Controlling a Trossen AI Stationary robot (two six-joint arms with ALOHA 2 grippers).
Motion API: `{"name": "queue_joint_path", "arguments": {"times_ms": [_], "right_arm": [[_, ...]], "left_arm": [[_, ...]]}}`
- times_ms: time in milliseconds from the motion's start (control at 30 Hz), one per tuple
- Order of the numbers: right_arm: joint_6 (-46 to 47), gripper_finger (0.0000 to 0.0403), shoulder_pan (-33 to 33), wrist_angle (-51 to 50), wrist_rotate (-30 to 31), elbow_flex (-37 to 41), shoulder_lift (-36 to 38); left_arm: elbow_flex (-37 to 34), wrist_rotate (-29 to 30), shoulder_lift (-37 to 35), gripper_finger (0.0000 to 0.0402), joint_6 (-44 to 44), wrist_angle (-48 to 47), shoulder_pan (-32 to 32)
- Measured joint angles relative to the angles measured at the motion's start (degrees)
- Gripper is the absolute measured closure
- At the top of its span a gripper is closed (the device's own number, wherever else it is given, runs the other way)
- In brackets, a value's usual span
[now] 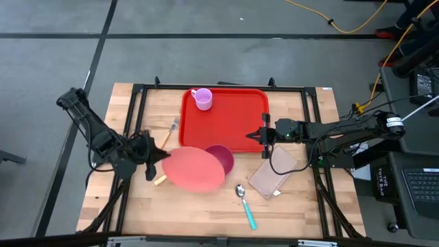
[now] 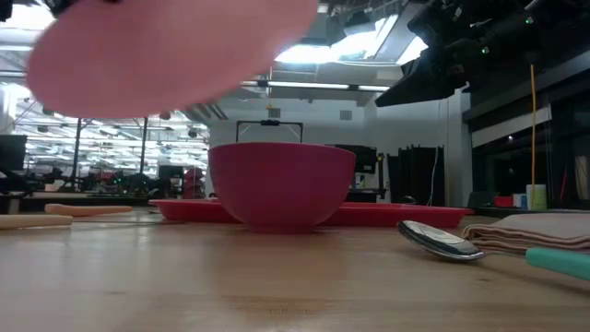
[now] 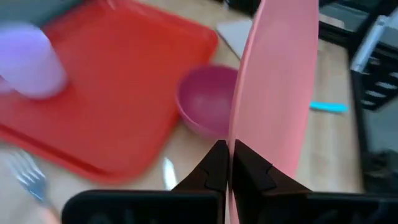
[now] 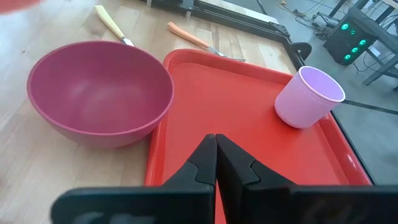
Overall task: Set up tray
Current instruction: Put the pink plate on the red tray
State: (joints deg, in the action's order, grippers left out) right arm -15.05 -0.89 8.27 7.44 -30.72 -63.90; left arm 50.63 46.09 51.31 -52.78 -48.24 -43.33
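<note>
Two hands are seen at work. At the worktop's left edge, the left hand point(image 1: 159, 156) is clamped on the rim of a round salmon-pink plastic plate point(image 1: 194, 168), lifted above the wood near the front. A magenta plastic bowl point(image 1: 221, 158) stands beside it, touching the front rim of the large flat bright red plastic tray point(image 1: 226, 130), which lies at the worktop's rear centre with a lilac plastic cup point(image 1: 203, 99) in its back left corner. The right hand point(image 1: 265, 135), closed and empty, hovers over the tray's right rim. The plate should probably be levelled and lowered onto bare tray, clear of cup and bowl.

Pink plate point(image 1: 195, 169), magenta bowl point(image 1: 221, 158), lilac cup point(image 1: 203, 99), spoon point(image 1: 244, 202), fork, knife point(image 1: 169, 132), folded napkin point(image 1: 274, 173)
</note>
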Motion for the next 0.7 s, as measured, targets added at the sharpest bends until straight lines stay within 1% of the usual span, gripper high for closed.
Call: {"name": "queue_joint_path", "arguments": {"times_ms": [67, 167, 200, 467, 700], "right_arm": [[0.1, 0.0395, 0.0, 0.0, 0.0, 0.0, 0.0], [1.5, 0.0395, 0.0, 0.0, 0.0, 0.0, 0.0], [1.5, 0.0395, 0.0, 0.0, 0.0, 0.0, 0.0], [1.4, 0.0395, 0.0, 0.5, 0.0, 0.0, 0.0], [1.4, 0.0395, 0.0, 0.5, 0.0, 0.0, 0.0]], "left_arm": [[0.0, 3.2, 0.0, 0.0400, 3.7, 0.0, 1.1], [0.0, 9.8, 0.0, 0.0400, 5.8, 1.3, 3.6], [0.0, 10.6, 0.0, 0.0400, 6.5, 1.9, 4.6], [0.0, 9.0, -0.1, 0.0400, 15.8, 8.6, 12.6], [0.0, 5.4, -0.1, 0.0400, 22.5, 14.6, 18.2]]}}
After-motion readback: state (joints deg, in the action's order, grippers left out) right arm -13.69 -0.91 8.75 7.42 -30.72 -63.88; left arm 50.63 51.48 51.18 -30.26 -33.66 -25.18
